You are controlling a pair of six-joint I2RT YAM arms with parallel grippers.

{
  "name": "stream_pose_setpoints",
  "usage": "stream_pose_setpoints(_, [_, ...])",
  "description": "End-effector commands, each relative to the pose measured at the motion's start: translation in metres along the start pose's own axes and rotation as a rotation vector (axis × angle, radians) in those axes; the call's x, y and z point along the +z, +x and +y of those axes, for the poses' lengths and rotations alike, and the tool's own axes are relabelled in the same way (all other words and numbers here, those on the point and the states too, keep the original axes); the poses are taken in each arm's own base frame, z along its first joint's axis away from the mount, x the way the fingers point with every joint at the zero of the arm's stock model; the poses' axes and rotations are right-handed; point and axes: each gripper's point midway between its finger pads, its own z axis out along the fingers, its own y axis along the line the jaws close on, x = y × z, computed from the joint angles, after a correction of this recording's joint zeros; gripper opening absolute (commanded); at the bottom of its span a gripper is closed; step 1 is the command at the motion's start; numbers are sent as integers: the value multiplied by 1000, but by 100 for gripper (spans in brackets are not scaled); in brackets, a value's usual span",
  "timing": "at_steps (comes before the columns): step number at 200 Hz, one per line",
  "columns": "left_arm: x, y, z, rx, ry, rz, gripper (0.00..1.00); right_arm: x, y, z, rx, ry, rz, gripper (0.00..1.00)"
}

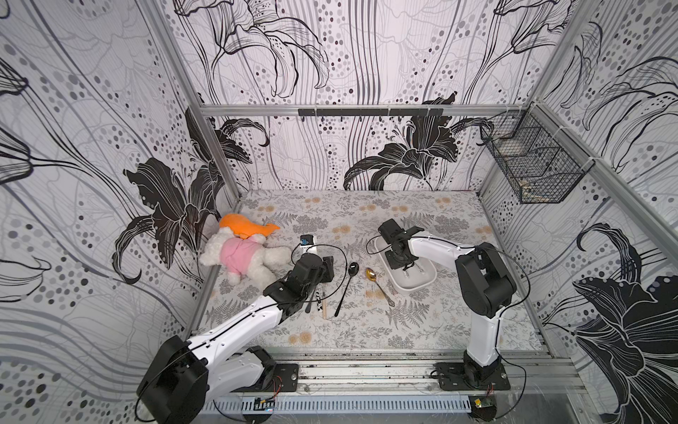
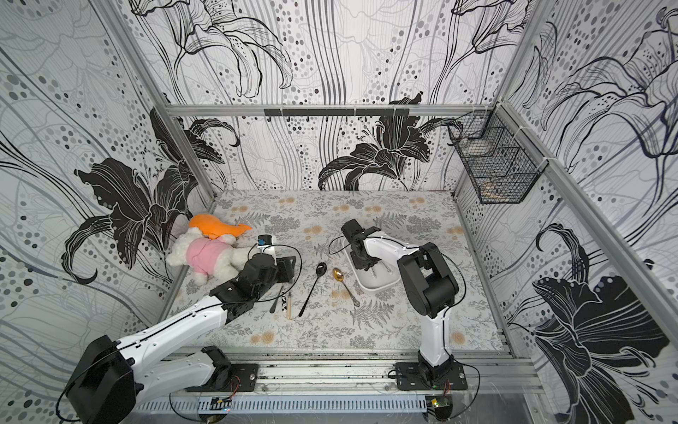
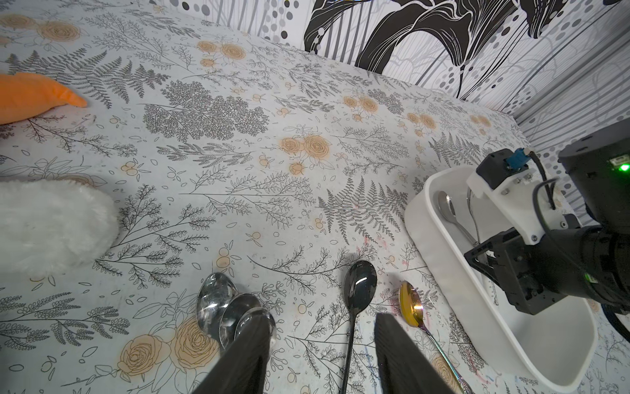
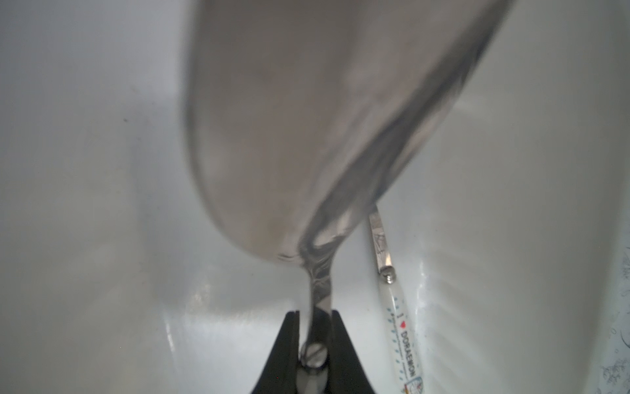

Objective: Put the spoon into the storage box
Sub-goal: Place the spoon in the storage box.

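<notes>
The white storage box (image 1: 414, 288) (image 2: 378, 287) (image 3: 439, 221) lies right of centre on the flowered table. My right gripper (image 1: 403, 262) (image 2: 363, 258) (image 4: 313, 314) reaches down into it, shut on the neck of a silver spoon (image 4: 306, 119). A second spoon with a white printed handle (image 4: 404, 334) lies on the box floor beside it. My left gripper (image 1: 328, 270) (image 2: 288, 270) (image 3: 320, 319) hovers open over the table with nothing between its fingers. A black spoon (image 1: 346, 286) (image 3: 359, 286) lies just under it, and a gold spoon (image 1: 371, 274) (image 3: 410, 307) lies beside the box.
Three overlapping silver spoons (image 3: 218, 300) lie by the left finger. A white plush toy in pink (image 1: 242, 253) and an orange plush (image 1: 245, 225) lie at the table's left edge. A black wire-mesh basket (image 1: 532, 161) hangs on the right wall.
</notes>
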Motion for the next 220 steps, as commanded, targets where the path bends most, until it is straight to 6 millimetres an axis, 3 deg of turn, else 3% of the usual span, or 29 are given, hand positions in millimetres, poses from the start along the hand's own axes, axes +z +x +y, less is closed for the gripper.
stream_pose_setpoints(1, [-1, -11, 0, 5, -15, -25, 56, 5, 3, -1, -35, 34, 31, 10])
stream_pose_setpoints(91, [-1, -5, 3, -9, -13, -22, 56, 13, 9, 5, -51, 26, 59, 23])
stream_pose_setpoints(145, [-1, -4, 3, -10, -12, -16, 56, 20, 17, 10, -53, -1, 72, 23])
stream_pose_setpoints(220, [2, 2, -4, -18, 18, 18, 56, 29, 15, 0, -17, 59, 71, 21])
